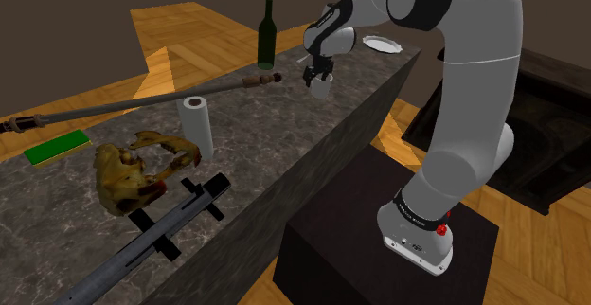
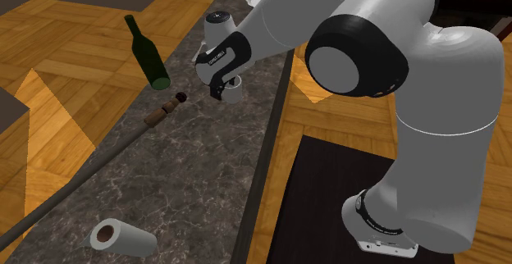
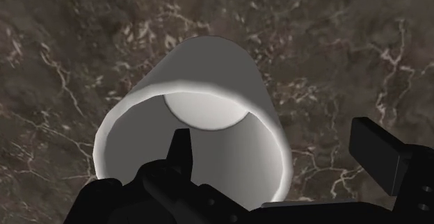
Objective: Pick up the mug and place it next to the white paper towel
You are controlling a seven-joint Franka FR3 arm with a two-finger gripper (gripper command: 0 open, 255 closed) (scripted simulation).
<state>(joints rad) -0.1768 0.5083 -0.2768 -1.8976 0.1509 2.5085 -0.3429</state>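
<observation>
On my remote feed, the dark marble counter (image 1: pixel 284 152) runs the length of the shoulder view. The white arm (image 1: pixel 474 85) reaches from its black stand (image 1: pixel 379 246) over the counter's far end. A long grey pole (image 1: pixel 142 102) lies across the stone. Its tip is near a dark green bottle (image 1: pixel 267 38) that stands behind it. The white paper towel (image 1: pixel 196 123) sits on the near side of the pole, well apart from the mug (image 1: pixel 321 89). The plain white mug stands on the counter near the stand-side edge, right under the gripper (image 1: pixel 315 74). Through the wrist camera I see the fingers (image 3: pixel 379 153) apart, one inside the mug's mouth and one outside, astride its wall without clamping it.
</observation>
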